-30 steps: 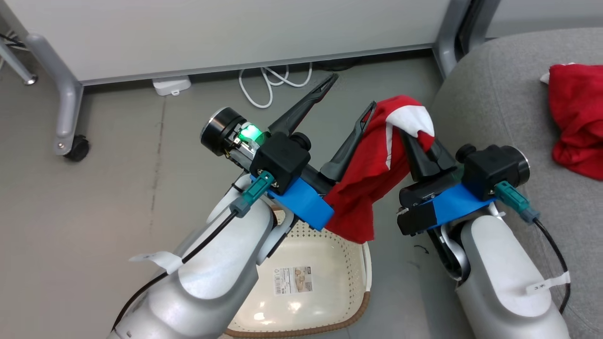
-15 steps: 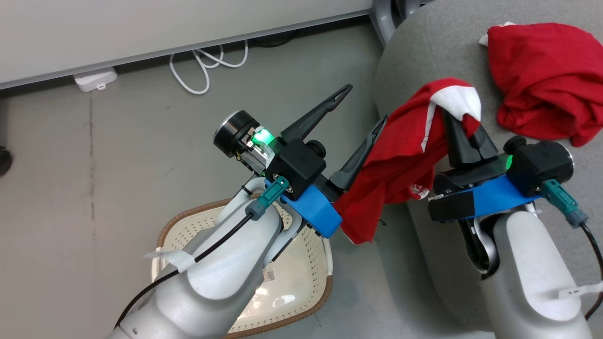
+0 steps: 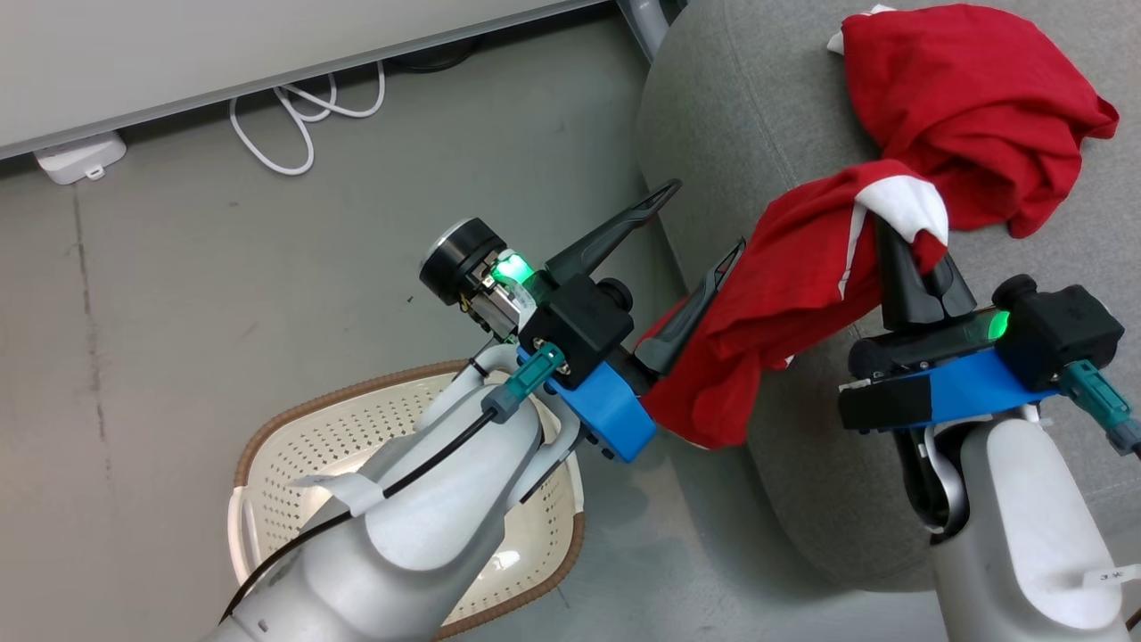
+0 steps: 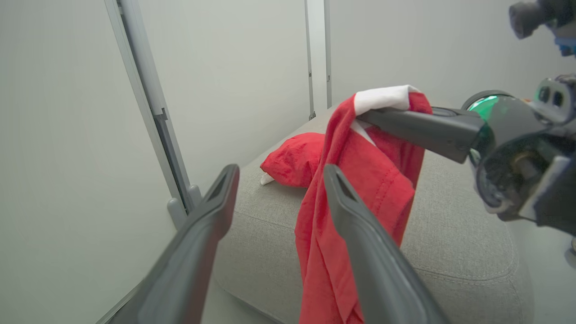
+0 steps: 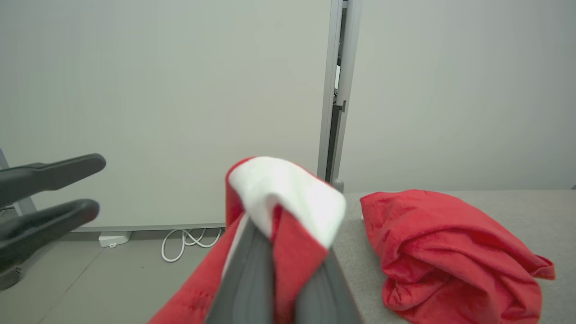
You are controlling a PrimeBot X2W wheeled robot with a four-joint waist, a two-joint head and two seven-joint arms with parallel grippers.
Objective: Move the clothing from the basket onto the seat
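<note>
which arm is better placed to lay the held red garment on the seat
Right. The right gripper is shut on the held garment, which hangs over the edge of the seat, near the other garment lying there. The left gripper is open, holding nothing, over the floor.

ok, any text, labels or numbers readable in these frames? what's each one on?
Nothing legible.
tag on the right forearm: faint dark marks, too small to read.
tag on the left arm's cable: white, no print that I can make out.
</note>
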